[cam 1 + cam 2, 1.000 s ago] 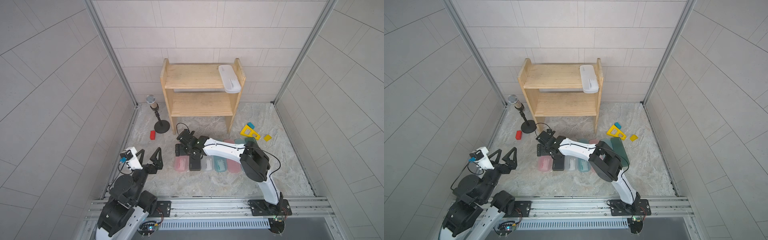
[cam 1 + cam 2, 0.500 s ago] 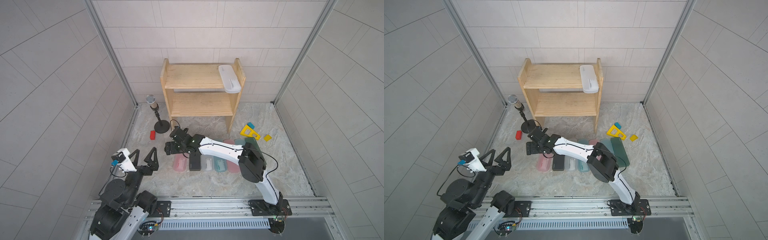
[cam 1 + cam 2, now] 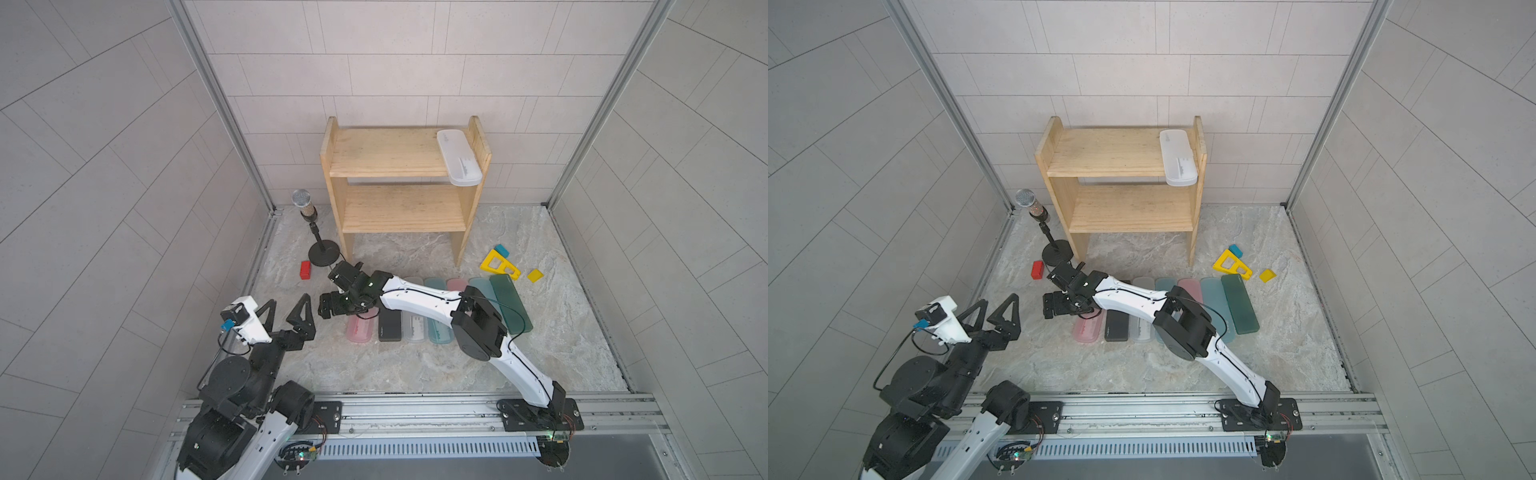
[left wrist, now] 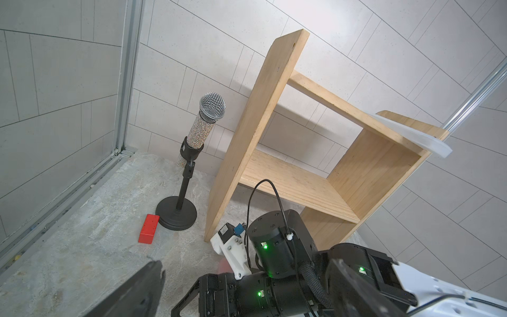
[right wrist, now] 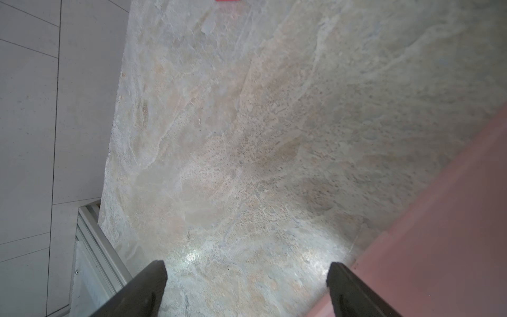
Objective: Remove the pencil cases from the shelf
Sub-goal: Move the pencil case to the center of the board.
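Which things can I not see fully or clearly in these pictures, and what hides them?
- Row of floor cases, both top views: right arm crosses several.
- Pink case, right wrist view: cut off by the picture's edges.
- White case, top views: lid marks too small to read.
- Shelf, lower tier's back: hidden under the top board.

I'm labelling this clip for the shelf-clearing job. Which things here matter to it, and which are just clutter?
Job: shelf, frosted white case on its top tier, row of cases on the floor.

Lying about: microphone stand, red block, yellow frame, teal block, yellow wedge.
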You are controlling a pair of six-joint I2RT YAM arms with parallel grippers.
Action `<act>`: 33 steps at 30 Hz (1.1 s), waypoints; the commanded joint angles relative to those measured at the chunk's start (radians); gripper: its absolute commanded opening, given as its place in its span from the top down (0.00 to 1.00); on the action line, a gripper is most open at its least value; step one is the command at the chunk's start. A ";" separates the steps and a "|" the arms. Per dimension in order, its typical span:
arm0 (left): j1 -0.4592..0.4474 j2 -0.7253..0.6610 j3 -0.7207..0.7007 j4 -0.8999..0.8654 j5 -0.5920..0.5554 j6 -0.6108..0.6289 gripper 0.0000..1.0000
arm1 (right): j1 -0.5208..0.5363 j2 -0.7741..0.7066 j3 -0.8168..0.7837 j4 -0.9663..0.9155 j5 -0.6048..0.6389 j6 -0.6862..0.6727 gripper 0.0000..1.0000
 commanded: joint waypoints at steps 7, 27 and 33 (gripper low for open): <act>0.000 0.014 0.006 0.011 0.006 -0.008 0.00 | -0.001 -0.088 -0.172 -0.002 0.019 -0.036 0.02; -0.001 0.385 0.243 0.188 0.345 -0.167 0.00 | -0.087 -0.665 -0.577 0.099 0.173 -0.122 0.00; -0.025 0.596 0.209 0.531 0.482 -0.471 0.00 | -0.289 -1.097 -0.998 0.049 0.259 -0.156 0.00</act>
